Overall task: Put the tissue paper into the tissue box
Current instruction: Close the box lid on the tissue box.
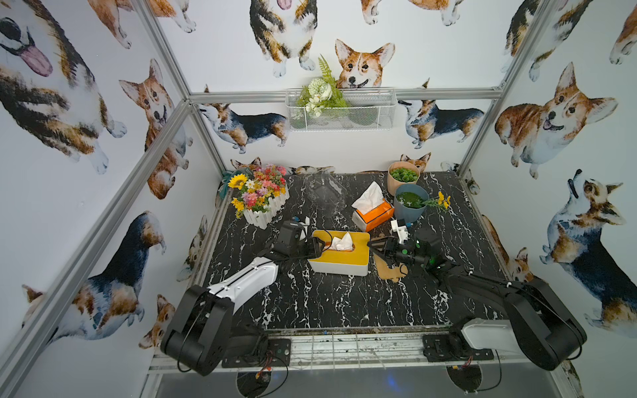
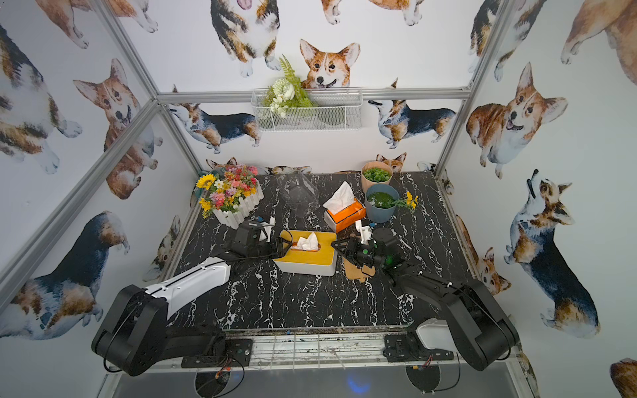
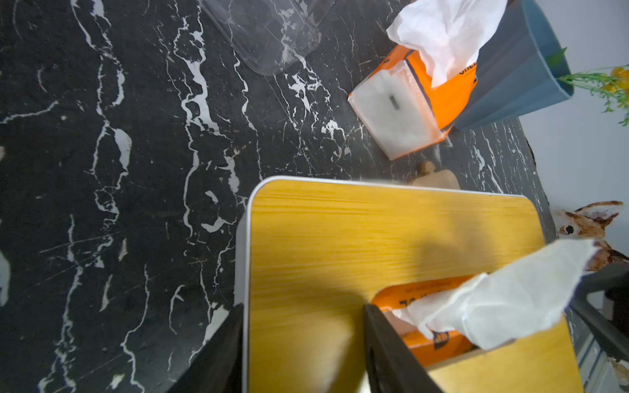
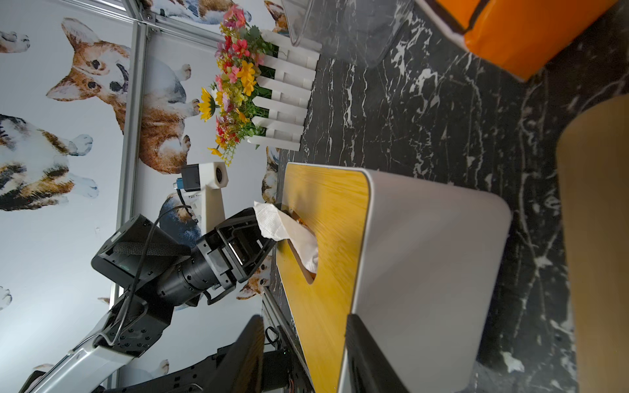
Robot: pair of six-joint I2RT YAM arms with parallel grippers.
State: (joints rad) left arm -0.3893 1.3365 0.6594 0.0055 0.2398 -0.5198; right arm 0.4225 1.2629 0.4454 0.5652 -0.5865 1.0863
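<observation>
In both top views the black marble-look tabletop with white veins point(image 1: 327, 303) lay inside a booth of white walls printed with corgis point(image 1: 448, 51), braced by silver aluminium rails point(image 1: 241, 97). One white wire basket of green-and-white flowers point(image 1: 372, 117) hung on the back wall. On the table stood one white picket-fence planter of mixed flowers point(image 1: 263, 216), one clear plastic tub point(image 1: 325, 193), and two pots, a beige one filled with green balls point(image 1: 396, 187) and a blue one with yellow blooms point(image 1: 406, 213). There were also one flat pale wooden board point(image 1: 391, 272) and one orange soft pack of tissues point(image 1: 374, 215). Mid-table sat the white, round-cornered tissue box with a yellow wood-grain lid point(image 1: 339, 263). The tissue paper point(image 1: 342, 242) was inside it, a crumpled white sheet standing up through the lid's slot. Two arms reached in: the left gripper point(image 1: 319, 245) at the box's left end, the right gripper point(image 1: 373, 247) just beside its right end. In the left wrist view one of the left gripper's black fingers point(image 3: 218, 350) lay against the box's white end wall and the other sat at the slot's end, so the jaws were clamped across that strip of lid. Through the slot an orange wrapper showed beneath the wrinkled sheet point(image 3: 503, 299). In the right wrist view the right gripper's jaws stood apart, gripping nothing, at the box's near end. The sheet point(image 4: 286, 231) leaned out of the slot, close to the left gripper.
</observation>
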